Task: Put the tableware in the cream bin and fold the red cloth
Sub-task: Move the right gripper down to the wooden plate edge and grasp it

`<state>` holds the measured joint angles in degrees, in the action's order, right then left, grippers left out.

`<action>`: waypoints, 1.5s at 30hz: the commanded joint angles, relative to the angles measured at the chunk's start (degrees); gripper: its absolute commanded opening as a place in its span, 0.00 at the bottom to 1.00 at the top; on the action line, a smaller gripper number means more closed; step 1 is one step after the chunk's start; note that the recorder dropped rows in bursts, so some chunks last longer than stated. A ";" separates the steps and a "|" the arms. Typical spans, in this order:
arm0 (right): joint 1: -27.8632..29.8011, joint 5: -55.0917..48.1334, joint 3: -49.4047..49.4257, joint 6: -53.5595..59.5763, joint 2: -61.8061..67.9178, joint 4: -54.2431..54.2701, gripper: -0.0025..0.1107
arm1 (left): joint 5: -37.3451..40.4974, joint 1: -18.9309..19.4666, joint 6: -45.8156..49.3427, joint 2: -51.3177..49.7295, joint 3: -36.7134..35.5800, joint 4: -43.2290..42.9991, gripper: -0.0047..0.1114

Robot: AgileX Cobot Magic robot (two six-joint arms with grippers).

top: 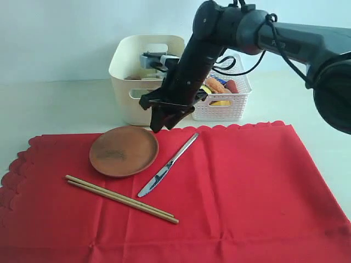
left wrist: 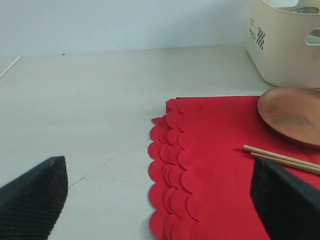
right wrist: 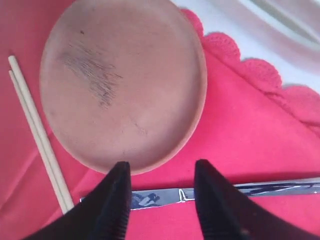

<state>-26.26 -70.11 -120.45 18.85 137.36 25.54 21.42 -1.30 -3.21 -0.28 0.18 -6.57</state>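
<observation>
Counter [top: 55, 109] open upper left, beyond red cloth [top: 247, 186]; my right claw [right wrist: 162, 172] parted, empty, over plate [right wrist: 122, 82] rim; left claw [left wrist: 157, 170], wrist view only, wide, empty.

Our exterior camera sits raised at the near side of the red cloth [top: 236, 186], facing down across it toward the cream bin [top: 122, 76] and the back wall. Our left wrist camera sits low beside the cloth's scalloped edge, looking across it toward that bin. Our right wrist camera looks almost straight down from very close. All three views share the round brown plate [top: 124, 151] and the wooden chopsticks [top: 120, 198].
</observation>
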 commanded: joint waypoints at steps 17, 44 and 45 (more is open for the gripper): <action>4.90 0.15 -0.15 2.46 9.00 14.08 0.41 | -0.51 0.16 0.04 0.28 -0.18 -0.11 0.85; 0.99 3.24 10.15 4.94 -10.74 8.83 0.36 | -0.51 0.16 0.04 0.28 -0.18 -0.11 0.85; 0.21 6.22 14.63 4.85 -11.94 8.83 0.36 | -0.51 0.16 0.04 0.28 -0.18 -0.11 0.85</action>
<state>-24.95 -67.45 -110.94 23.37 127.43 34.86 21.42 -1.30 -3.21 -0.28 0.18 -6.57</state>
